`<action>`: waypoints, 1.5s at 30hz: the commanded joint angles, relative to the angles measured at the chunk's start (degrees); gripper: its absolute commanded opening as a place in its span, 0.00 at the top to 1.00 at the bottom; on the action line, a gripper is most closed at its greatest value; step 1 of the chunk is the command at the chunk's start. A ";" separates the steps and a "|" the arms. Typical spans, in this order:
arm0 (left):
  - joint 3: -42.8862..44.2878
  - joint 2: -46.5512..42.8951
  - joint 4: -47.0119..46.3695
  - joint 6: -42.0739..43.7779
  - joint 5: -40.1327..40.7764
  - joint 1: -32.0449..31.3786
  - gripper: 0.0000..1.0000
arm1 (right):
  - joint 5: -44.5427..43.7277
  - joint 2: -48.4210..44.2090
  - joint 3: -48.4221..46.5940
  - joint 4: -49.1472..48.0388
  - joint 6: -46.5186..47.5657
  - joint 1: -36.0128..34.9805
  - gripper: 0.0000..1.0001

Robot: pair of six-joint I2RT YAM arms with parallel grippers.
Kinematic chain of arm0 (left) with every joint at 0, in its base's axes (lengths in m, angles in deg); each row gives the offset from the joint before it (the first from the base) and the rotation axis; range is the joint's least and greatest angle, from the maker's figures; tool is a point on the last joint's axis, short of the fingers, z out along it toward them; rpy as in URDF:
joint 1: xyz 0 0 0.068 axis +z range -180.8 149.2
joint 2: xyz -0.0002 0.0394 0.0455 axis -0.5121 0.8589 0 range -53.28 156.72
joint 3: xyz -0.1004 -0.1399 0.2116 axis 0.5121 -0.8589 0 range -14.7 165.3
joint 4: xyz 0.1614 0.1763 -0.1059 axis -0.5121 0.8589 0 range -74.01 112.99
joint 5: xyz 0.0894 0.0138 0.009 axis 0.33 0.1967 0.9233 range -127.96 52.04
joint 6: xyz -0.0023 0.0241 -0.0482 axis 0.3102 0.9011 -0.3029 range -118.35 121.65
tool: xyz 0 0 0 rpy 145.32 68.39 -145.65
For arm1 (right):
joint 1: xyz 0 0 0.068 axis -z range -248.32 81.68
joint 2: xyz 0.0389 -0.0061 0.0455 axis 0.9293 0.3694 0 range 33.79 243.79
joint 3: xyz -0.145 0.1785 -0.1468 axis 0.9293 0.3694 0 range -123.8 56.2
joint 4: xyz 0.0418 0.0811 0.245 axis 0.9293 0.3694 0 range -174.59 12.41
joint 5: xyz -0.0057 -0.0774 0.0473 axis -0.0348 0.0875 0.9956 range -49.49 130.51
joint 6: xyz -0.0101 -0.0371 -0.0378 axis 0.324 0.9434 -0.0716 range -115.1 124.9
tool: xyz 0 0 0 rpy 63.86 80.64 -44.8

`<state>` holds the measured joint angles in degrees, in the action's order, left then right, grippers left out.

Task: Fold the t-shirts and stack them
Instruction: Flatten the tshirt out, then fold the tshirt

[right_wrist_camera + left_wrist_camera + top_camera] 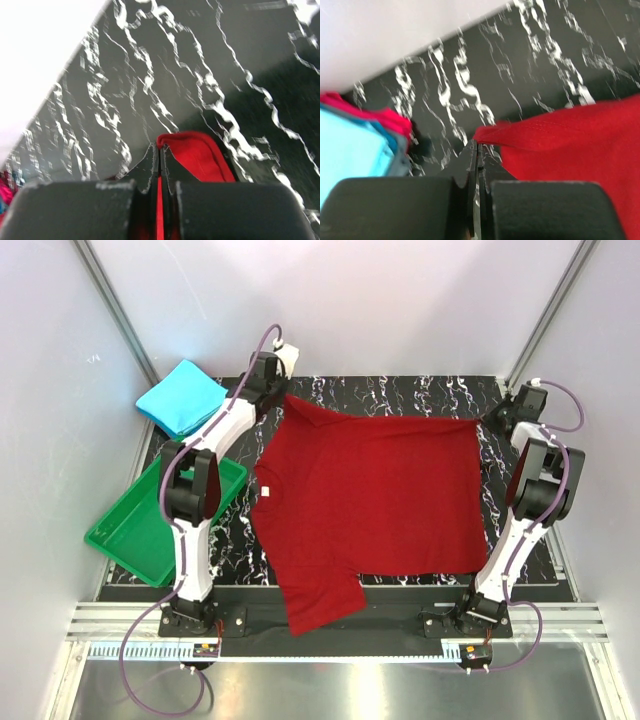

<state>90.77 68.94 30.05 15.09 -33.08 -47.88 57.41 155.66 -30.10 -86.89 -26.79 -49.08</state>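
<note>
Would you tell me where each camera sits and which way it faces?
Top external: above and behind, looking down at the dark red cloth t-shirt and cyan cloth t-shirt; left arm, right arm show.
Left wrist: on that arm, facing the shirt's far-left corner; left hand shows.
Right wrist: likewise, facing the far-right corner; right hand shows.
Shared: red shirt.
</note>
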 commanded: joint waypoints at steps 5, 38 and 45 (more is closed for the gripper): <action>-6.06 -12.59 4.22 -5.43 -0.50 -0.41 1.00 | -5.74 -8.39 3.86 5.29 4.43 0.18 1.00; -30.41 -22.80 8.61 -16.86 -0.15 -3.66 1.00 | -10.05 -14.98 16.43 8.37 2.68 0.27 1.00; -28.65 -25.71 12.83 -17.83 0.40 -3.75 1.00 | -11.54 -18.33 16.95 10.39 3.29 0.27 1.00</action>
<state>60.15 46.91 41.75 -1.74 -33.23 -51.49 48.06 142.02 -13.10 -76.77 -24.01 -49.08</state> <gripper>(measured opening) 0.012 0.017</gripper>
